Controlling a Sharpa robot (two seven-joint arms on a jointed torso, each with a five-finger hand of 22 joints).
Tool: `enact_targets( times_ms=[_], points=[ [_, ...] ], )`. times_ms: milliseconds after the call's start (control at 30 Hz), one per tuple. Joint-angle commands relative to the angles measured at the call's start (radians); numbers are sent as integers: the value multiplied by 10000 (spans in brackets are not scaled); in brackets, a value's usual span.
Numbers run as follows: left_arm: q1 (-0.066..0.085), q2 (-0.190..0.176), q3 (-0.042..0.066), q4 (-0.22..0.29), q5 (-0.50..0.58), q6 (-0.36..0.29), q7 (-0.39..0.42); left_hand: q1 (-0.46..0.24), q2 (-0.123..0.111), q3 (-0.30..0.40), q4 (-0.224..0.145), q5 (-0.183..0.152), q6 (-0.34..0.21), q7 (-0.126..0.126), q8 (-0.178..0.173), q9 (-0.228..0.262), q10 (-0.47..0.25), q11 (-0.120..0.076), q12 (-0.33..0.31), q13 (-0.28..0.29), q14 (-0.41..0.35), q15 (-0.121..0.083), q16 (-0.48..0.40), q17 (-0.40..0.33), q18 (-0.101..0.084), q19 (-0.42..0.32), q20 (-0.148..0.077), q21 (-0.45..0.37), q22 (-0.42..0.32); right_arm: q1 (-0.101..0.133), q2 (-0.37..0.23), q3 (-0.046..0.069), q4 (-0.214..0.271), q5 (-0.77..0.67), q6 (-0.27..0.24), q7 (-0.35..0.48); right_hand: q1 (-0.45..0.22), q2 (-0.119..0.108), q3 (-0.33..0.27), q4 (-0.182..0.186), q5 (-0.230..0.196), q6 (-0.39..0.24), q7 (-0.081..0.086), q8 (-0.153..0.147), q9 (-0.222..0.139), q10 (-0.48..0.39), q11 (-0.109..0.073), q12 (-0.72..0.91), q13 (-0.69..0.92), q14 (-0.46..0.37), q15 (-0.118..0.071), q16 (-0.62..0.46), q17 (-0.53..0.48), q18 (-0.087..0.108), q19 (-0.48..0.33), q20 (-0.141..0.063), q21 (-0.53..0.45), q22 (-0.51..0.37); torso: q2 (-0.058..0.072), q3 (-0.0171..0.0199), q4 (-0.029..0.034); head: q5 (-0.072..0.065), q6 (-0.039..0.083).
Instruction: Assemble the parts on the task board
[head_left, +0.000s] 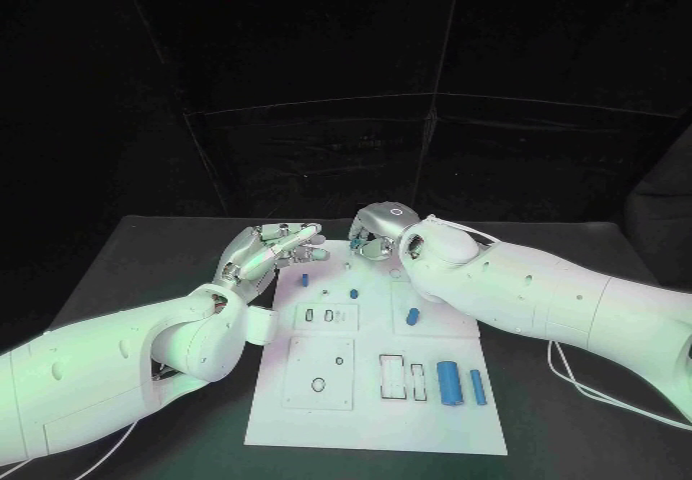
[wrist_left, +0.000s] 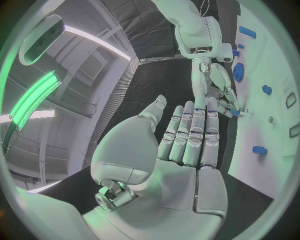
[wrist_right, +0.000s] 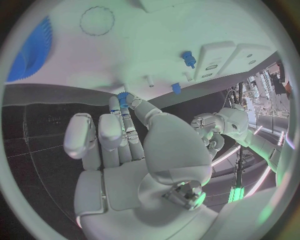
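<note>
Blue gear (wrist_right: 122, 99), small, was pinched in right hand (wrist_right: 134, 150) fingers over the far edge of the task board (head_left: 375, 420); left hand (head_left: 271, 250) hovered beside it, fingers apart, holding nothing. Step judged: placing gear; next move needs alignment w/ its seat before lowering.

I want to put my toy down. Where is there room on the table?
The black table is bare on the far right, and on the far left beyond the left hand. The task board's near edge is bare too. Its far end is crowded by both hands.
</note>
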Motion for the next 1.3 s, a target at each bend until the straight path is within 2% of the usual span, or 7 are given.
enact_targets(
  times_ms=[33, 767, 867, 933, 1033, 1167, 1300],
  points=[
    [15, 9, 5, -8, -65, 173, 23, -94, 24, 14, -42, -38, 45, 34, -65, -11, 49, 1, -61, -15, 40, -2, -32, 12, 141, 77, 24, 17, -16, -21, -13, -24, 43, -32, 317, -3, -24, -91, 14, 51, -51, -63, -2, 39, -6, -69, -27, -33, -5, 145, 38, 67, 19, -167, 44, 19, 59, 6, 5, -7, 3, 0, -9],
    [16, 1, 5, -47, -65, 172, 7, -94, 24, 14, -42, -38, 45, 34, -65, -11, 49, 1, -61, -15, 40, -2, -32, 12, 141, 77, 24, 17, -16, -21, -110, -24, 190, 55, 399, 94, -31, -98, 20, 65, -52, -61, -4, 44, -5, -77, -26, -27, -4, 143, 40, 74, 20, -168, 44, 22, 61, 10, 14, -11, -1, -5, -30],
    [16, 2, 5, -50, -65, 173, 5, -94, 24, 14, -42, -38, 45, 34, -65, -11, 49, 1, -61, -15, 40, -2, -32, 12, 141, 77, 24, 17, -16, -21, -90, -24, 174, 70, 349, 115, -82, -180, 22, 112, -79, -137, 24, 25, -17, -242, 8, -45, -22, 91, 70, -21, -157, -140, -60, 40, 2, -125, 14, -13, -4, -6, -26],
    [17, 3, 5, -52, -65, 172, 3, -94, 24, 14, -42, -38, 45, 34, -65, -11, 49, 1, -61, -15, 40, -2, -32, 12, 141, 77, 24, 17, -16, -21, -74, -24, 154, 99, 296, 135, -170, -360, -11, 195, -266, -541, 147, -8, -64, -796, 129, -48, -53, -63, 188, -321, -632, -57, -383, 117, -207, -557, 14, -15, 0, -2, -27],
    [17, 3, 5, -56, -65, 172, -1, -94, 24, 14, -42, -38, 45, 34, -65, -11, 49, 1, -61, -15, 40, -2, -32, 12, 141, 77, 24, 17, -16, -21, -52, -24, 124, 131, 207, 153, -173, -618, -291, 305, -456, -1536, 89, 3, -69, -1584, 193, -22, -41, -263, 240, -792, -1335, 96, -884, 199, -579, -1257, 19, -17, 6, -1, -32],
    [18, 0, 5, -62, -65, 173, -8, -94, 24, 14, -42, -38, 45, 34, -65, -11, 49, 1, -61, -15, 40, -2, -32, 12, 141, 77, 24, 17, -16, -21, -59, -25, 112, 170, 57, 155, -1, -692, -716, 465, -486, -2097, 60, 2, -51, -2020, 234, 59, -27, -312, 264, -1031, -1692, 161, -1094, 231, -812, -1628, 15, -15, 5, 3, -41],
    [18, -10, 5, -69, -65, 173, -11, -94, 24, 14, -42, -38, 45, 34, -65, -11, 49, 1, -61, -15, 40, -2, -32, 12, 141, 77, 24, 17, -16, -21, -147, -25, 180, 195, -95, 155, 69, -683, -835, 511, -450, -2120, 80, 28, -31, -2025, 233, 115, -17, -293, 252, -1026, -1694, 158, -1078, 234, -829, -1640, 16, -6, -18, 12, -40]
  ],
)
